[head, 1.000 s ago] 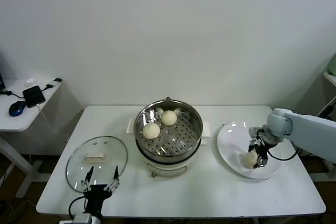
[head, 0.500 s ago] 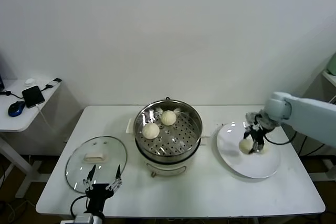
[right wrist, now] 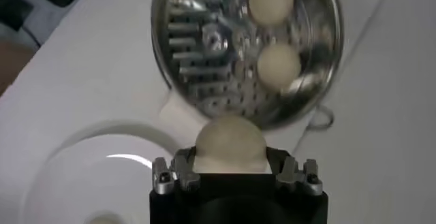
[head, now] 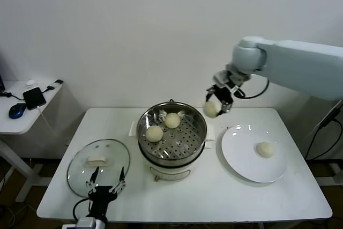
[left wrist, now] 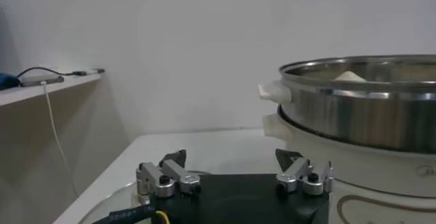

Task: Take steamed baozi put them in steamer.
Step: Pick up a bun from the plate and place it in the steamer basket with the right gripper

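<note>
Your right gripper (head: 218, 102) has lifted a baozi (head: 211, 109) off the white plate (head: 241, 162) and now holds it between its fingers, high in the air just beyond the steamer's (head: 171, 132) right rim. Two buns already sit inside; one remains on the plate near the desk's (head: 214, 199) right edge. Your left gripper (head: 105, 186) waits, fingers spread wide, at the front left edge. No readable writing shows.
</note>
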Action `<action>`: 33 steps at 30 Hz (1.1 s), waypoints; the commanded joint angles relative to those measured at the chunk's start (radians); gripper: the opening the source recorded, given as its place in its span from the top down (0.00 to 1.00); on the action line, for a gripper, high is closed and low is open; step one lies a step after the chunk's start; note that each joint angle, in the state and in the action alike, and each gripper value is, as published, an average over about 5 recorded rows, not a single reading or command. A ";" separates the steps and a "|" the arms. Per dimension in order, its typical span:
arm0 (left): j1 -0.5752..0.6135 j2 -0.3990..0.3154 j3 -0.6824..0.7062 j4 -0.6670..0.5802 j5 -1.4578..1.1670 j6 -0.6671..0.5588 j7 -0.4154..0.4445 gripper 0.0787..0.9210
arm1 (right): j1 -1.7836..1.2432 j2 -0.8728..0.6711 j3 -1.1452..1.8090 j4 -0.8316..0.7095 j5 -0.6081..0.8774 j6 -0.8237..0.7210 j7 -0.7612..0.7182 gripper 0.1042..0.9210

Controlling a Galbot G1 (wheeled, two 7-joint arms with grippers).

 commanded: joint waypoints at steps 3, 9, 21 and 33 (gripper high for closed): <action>-0.002 0.001 0.001 0.001 -0.001 0.000 0.000 0.12 | -0.089 0.180 0.040 0.132 -0.257 0.336 0.097 0.28; -0.001 -0.002 0.000 0.003 0.000 0.001 0.000 0.12 | -0.175 0.223 0.042 0.109 -0.330 0.377 0.136 0.28; 0.007 -0.003 -0.009 0.007 -0.001 -0.003 -0.001 0.12 | -0.270 0.230 0.036 0.027 -0.429 0.422 0.127 0.28; 0.018 -0.007 -0.005 0.003 0.004 -0.007 -0.004 0.12 | -0.241 0.204 0.053 0.002 -0.414 0.447 0.180 0.17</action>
